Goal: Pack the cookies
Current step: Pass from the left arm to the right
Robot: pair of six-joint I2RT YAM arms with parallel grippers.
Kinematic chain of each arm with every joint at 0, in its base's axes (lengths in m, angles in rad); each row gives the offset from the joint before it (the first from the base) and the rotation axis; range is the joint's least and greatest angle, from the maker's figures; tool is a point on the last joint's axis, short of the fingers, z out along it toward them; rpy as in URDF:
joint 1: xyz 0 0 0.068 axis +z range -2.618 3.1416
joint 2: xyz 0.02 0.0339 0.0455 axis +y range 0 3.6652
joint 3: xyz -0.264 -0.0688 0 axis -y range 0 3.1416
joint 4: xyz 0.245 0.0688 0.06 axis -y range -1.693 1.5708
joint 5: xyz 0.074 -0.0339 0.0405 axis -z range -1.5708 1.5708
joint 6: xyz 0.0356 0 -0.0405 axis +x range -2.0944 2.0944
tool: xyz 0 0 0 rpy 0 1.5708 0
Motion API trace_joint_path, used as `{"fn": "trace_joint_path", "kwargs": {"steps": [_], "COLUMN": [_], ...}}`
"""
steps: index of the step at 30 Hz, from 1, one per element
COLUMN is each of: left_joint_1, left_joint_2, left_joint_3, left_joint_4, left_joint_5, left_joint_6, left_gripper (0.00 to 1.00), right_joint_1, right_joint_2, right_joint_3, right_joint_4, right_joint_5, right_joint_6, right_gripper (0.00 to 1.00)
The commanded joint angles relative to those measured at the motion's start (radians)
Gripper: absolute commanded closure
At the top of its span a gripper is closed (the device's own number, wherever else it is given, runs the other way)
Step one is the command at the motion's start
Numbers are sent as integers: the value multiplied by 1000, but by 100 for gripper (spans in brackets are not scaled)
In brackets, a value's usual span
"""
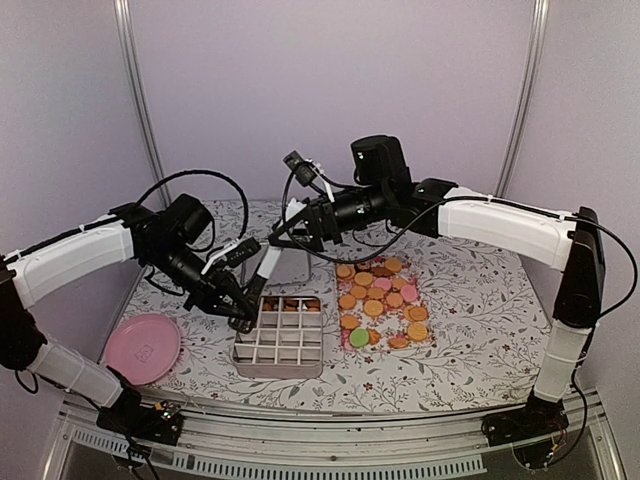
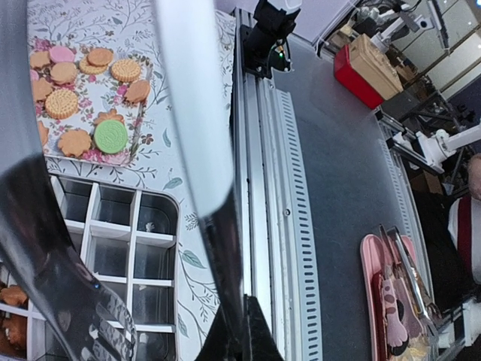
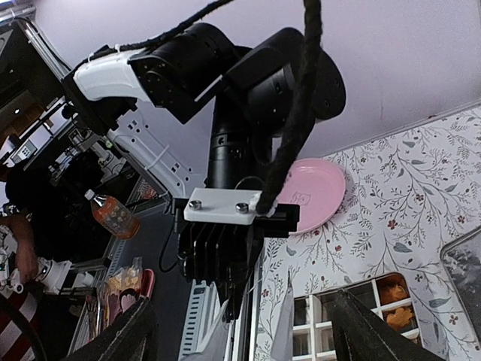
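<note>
Our left pincer is sitting with its fingers together at the back left corner of the divided tray, and we are seeing no cookie between them. Our right pincer is hanging above the table just behind the tray, fingers wide apart around a pair of white-handled tongs.

The cookies are lying flat in a close cluster on the patterned sheet just to the right of the tray, mostly orange, a few pink and brown, with a green one at the near edge. A few orange ones are already sitting in the back row of the tray; the other compartments are showing bare.

We are judging them to be light, thin, stiff discs, likely brittle under a hard squeeze and apt to slide on the sheet. We are reckoning the best hold is across the rim, from above, with a gentle close. Those on the cluster's outer edge are offering free sides; the inner ones are touching neighbours and are leaving little room for a finger.
</note>
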Motion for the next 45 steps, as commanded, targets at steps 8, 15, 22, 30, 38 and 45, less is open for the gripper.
{"fn": "trace_joint_path", "kwargs": {"steps": [8, 15, 22, 30, 38, 45], "left_joint_1": [-13, -15, -15, -3, 55, 155], "left_joint_2": [14, 17, 9, -15, -52, -72], "left_joint_3": [42, 47, 43, 30, 21, 29], "left_joint_4": [-10, -16, -18, 26, 47, 61], "left_joint_5": [9, 11, -6, -109, -235, -333], "left_joint_6": [25, 26, 27, -14, -43, -53], "left_gripper": [100, 100, 95, 49, 33, 25], "right_joint_1": [27, 40, 40, 35, -5, -18], "right_joint_2": [31, 41, 14, -65, -183, -367], "right_joint_3": [54, 51, 13, -77, -202, -348], "right_joint_4": [-110, -59, -1, 12, -76, -197], "right_joint_5": [-61, -59, -24, 113, 292, 624], "right_joint_6": [-103, -81, -48, -34, -55, -84], "right_gripper": [38, 51, 64, 71, 76, 75]}}
